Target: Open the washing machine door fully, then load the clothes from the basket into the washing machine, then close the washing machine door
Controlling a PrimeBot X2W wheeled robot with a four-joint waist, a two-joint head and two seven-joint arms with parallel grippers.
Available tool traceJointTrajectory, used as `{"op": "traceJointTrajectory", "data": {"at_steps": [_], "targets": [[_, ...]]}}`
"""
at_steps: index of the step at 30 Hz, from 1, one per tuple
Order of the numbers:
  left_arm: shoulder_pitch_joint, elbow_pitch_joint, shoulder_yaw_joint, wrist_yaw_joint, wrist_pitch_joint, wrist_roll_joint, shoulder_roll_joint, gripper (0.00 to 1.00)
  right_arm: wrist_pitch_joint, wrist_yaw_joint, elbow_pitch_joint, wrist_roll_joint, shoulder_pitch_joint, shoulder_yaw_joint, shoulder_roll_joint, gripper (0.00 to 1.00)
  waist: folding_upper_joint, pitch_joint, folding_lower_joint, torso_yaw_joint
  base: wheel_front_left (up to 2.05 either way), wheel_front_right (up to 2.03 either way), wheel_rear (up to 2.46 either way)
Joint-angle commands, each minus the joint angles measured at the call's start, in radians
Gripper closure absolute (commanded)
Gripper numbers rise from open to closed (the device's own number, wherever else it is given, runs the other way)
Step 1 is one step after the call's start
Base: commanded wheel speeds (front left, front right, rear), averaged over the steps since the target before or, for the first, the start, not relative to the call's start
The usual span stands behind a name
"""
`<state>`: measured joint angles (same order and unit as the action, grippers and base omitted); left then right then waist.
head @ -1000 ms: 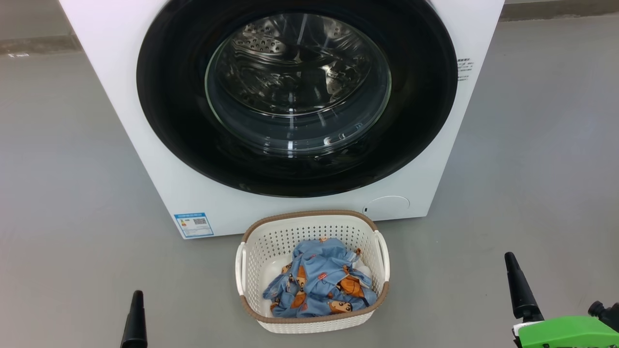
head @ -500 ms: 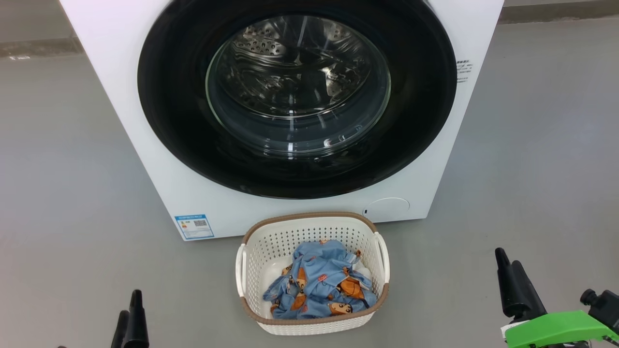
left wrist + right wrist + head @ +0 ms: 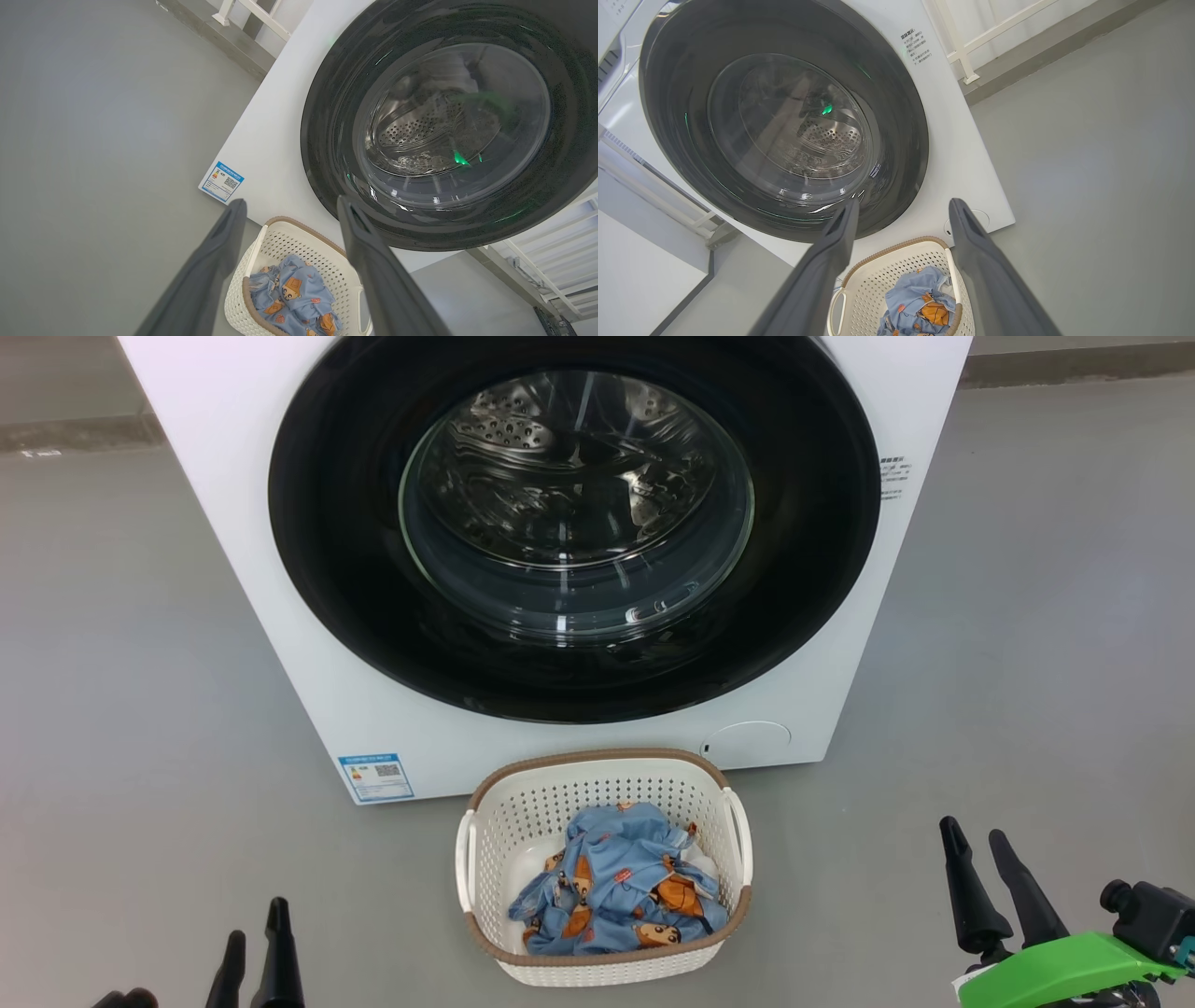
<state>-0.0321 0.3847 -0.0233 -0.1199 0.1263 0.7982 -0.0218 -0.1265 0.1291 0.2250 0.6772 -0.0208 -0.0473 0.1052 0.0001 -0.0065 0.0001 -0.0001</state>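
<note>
The washing machine point(image 3: 280, 644) stands white and boxy ahead of me. The washing machine door point(image 3: 574, 523), with a black rim and clear glass, lies flush against its front, and the steel drum shows through the glass. On the floor just in front stands the basket point(image 3: 485, 840), cream with a brown rim. The clothes point(image 3: 616, 891), light blue with orange-brown figures, lie inside it. My left gripper point(image 3: 255, 924) hangs open at the lower left, away from the basket. My right gripper point(image 3: 973, 833) stands open to the basket's right. In the wrist views the left gripper point(image 3: 290, 204) and right gripper point(image 3: 905, 202) are empty, above the basket point(image 3: 254, 261) point(image 3: 896, 247).
Grey floor lies on both sides of the machine. A blue energy label point(image 3: 376, 776) and a round service cap point(image 3: 747, 740) mark the machine's lower front. White railings point(image 3: 261, 18) point(image 3: 971, 42) stand behind the machine on both sides.
My right gripper has drifted left and turned, so both its fingers now show apart. A second left finger has come into view. The head view has shifted slightly.
</note>
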Motion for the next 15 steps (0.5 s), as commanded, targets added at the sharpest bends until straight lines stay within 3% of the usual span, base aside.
{"op": "traceJointTrajectory", "data": {"at_steps": [1,15], "targets": [[-0.044,-0.017,-0.015,-0.007,0.014,-0.033,-0.017,0.00,-0.014,0.001,-0.030,-0.027,-0.013,0.017,0.022,0.00,-0.0001,0.000,0.0000,0.000,0.00,0.00,0.00],[-0.049,-0.009,-0.012,-0.008,0.055,-0.273,-0.021,0.00,-0.055,0.001,-0.018,-0.219,-0.026,0.043,0.050,0.00,-0.0001,0.006,-0.0001,0.003,0.00,0.00,0.00]]}}
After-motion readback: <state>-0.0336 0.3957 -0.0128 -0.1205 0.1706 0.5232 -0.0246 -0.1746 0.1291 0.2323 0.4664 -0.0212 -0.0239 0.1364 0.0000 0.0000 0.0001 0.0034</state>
